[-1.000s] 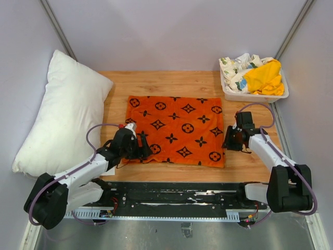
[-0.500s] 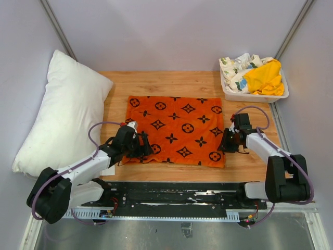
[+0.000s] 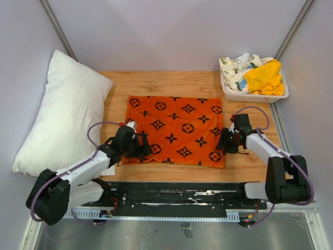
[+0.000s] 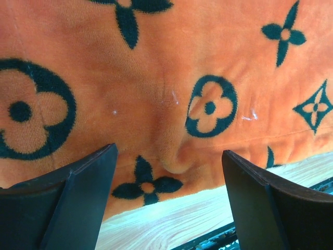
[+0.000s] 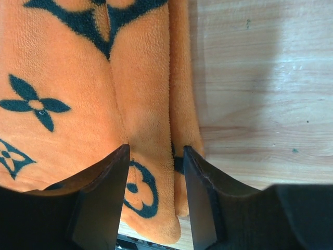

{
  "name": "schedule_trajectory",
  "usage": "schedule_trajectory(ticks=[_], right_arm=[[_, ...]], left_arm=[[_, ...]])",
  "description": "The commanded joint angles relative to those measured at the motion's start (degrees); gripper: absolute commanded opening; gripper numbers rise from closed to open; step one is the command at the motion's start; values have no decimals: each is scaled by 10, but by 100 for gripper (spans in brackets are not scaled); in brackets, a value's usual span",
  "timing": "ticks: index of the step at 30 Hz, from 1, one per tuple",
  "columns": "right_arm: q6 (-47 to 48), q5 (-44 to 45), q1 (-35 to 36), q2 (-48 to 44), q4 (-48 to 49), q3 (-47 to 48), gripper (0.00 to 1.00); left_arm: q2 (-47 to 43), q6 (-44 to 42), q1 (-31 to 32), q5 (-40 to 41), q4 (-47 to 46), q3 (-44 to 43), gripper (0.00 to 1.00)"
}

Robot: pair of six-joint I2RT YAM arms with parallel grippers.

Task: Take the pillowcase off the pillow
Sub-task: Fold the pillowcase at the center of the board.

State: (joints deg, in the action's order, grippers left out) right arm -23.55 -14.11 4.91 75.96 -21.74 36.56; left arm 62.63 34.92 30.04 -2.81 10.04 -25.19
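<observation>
Fingers (image 4: 78, 203) of the left gripper (image 4: 166, 156) stood wide apart, holding nothing. A small pucker near the close hem of the bright orange plush fabric pillowcase (image 3: 174, 130) lay between them, just beyond the tips.

Fingers (image 5: 101, 198) of the right gripper (image 5: 155, 151) stood narrowly apart, straddling a raised fold along the pillowcase's right-hand hem. We could not tell whether they pressed on that fold or merely flanked it.

Outward from there, the pillowcase lay flat and limp on the pale wooden table (image 3: 166, 80), its long axis running left to right. One gripper sat at each short end: the left at the near-left corner, the right at the right edge.

The large plump white pillow (image 3: 62, 117) lay bare off the table's left side, close to the pillowcase but apart from it; the left arm was the nearer one to it. We judged the case already off the pillow — little appeared to remain.

Print consisted of black flower, diamond and circle motifs only — we could read no letters, brand name or label in any view.
</observation>
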Motion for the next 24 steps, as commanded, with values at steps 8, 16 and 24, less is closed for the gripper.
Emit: schedule_trajectory(ticks=[8, 16, 24], right_arm=[[-2, 15, -1, 5, -15, -30, 45], [-10, 2, -1, 0, -12, -31, 20], [-5, 23, -1, -55, -76, 21, 2]], left_arm=[[-22, 16, -29, 15, 12, 0, 87], [-20, 22, -31, 18, 10, 12, 88], [-10, 20, -31, 21, 10, 13, 88]])
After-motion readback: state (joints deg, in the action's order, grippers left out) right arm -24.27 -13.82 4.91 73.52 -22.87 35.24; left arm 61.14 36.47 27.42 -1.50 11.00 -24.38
